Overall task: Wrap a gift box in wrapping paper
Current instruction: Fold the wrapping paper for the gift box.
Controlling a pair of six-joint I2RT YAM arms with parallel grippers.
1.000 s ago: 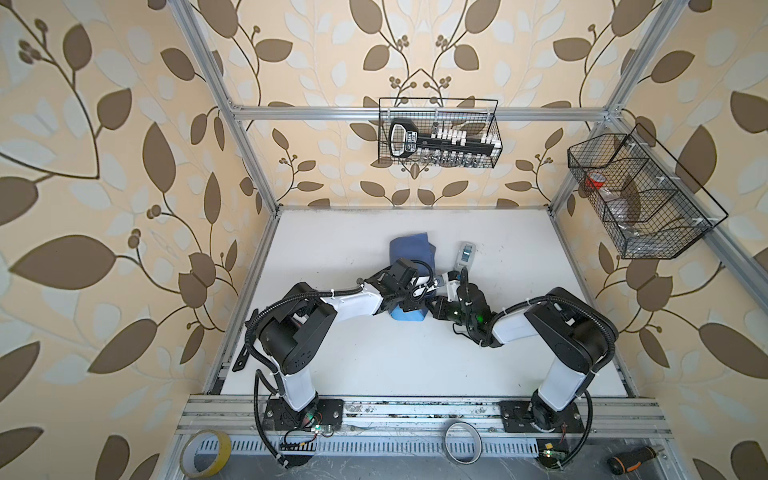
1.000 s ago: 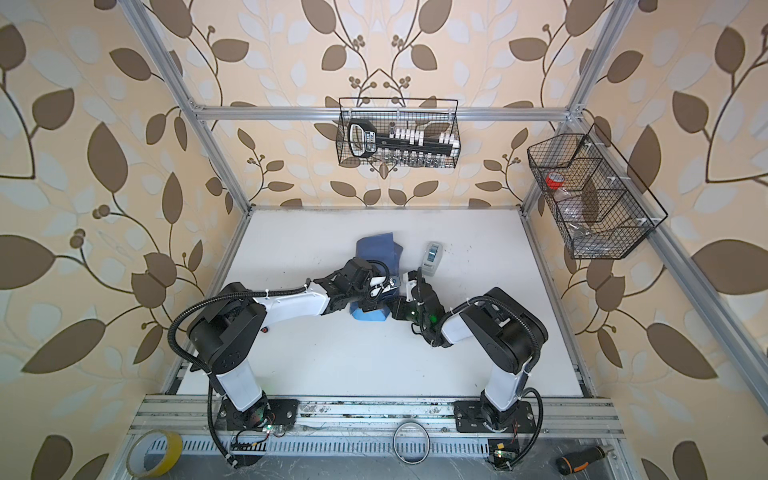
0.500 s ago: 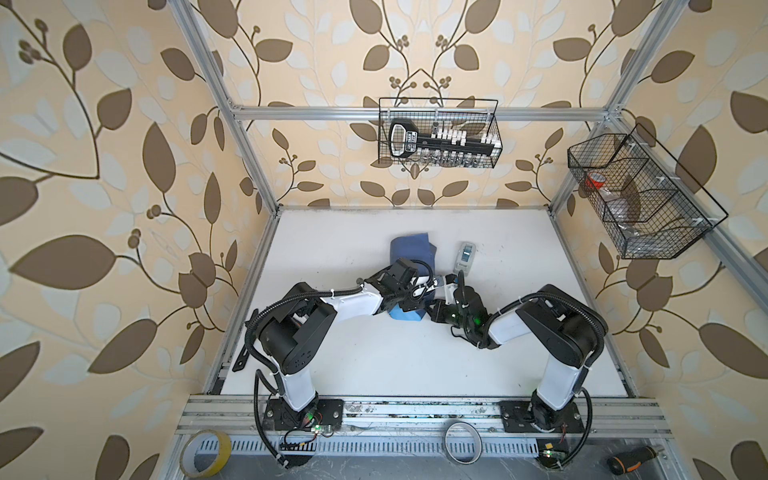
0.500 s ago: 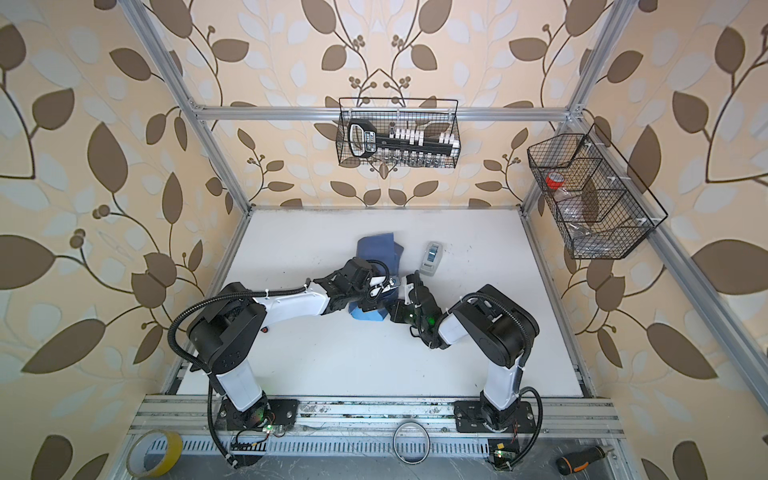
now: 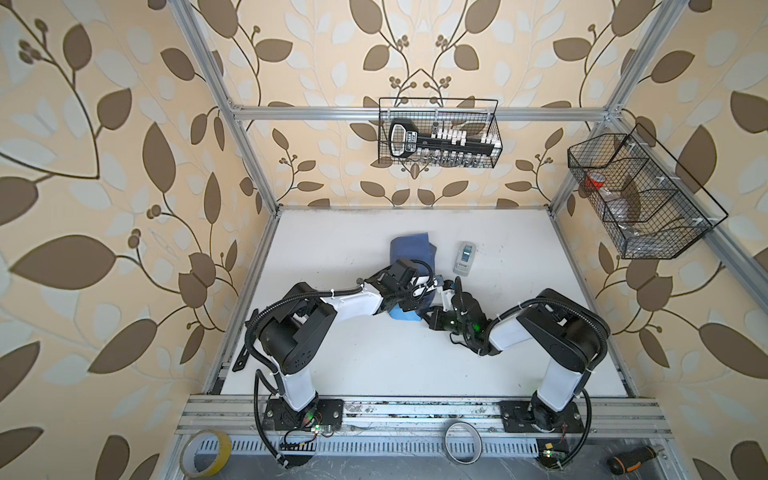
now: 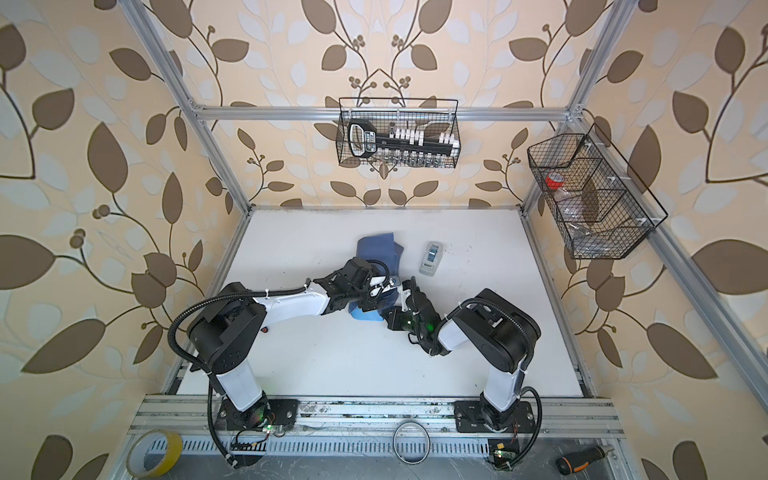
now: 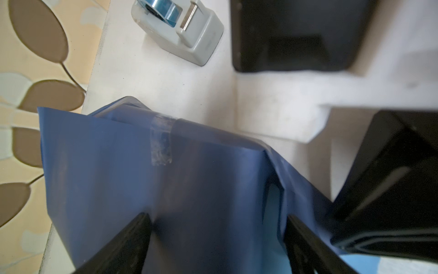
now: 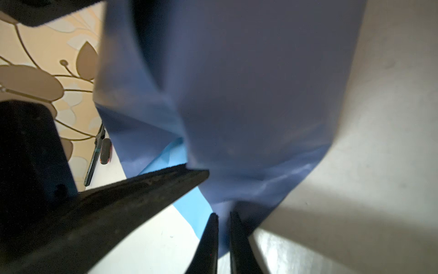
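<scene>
Nearest on the white surface point(image 5: 374, 365), the right tool point(image 8: 224, 214) is working at the near right corner of the parcel. Over the last second it has been moving down and toward the near side, and its fingers have been narrowing. They are now standing almost together at a loose slate-blue flap of the wrapping paper point(image 7: 106, 166). A strip of the paper's sky-blue face is showing just beside them at the near edge.

Just beyond, the left tool point(image 7: 216, 215) is staying where it was. Its jaws are standing wide apart, holding the parcel between them. The gift box is not showing anywhere. It is probably lying inside the paper under that tool, mid-surface, between the two arms.

Farther along the top, a strip of clear tape point(image 7: 161, 142) is already holding the long seam shut. Beyond it, the far end of the paper is still sticking out unfolded. So the body seems wrapped, and the right tool is likely starting on the near end flap.

Farther off to the right, the tape dispenser point(image 5: 464, 258) is waiting, apart from the parcel.
</scene>
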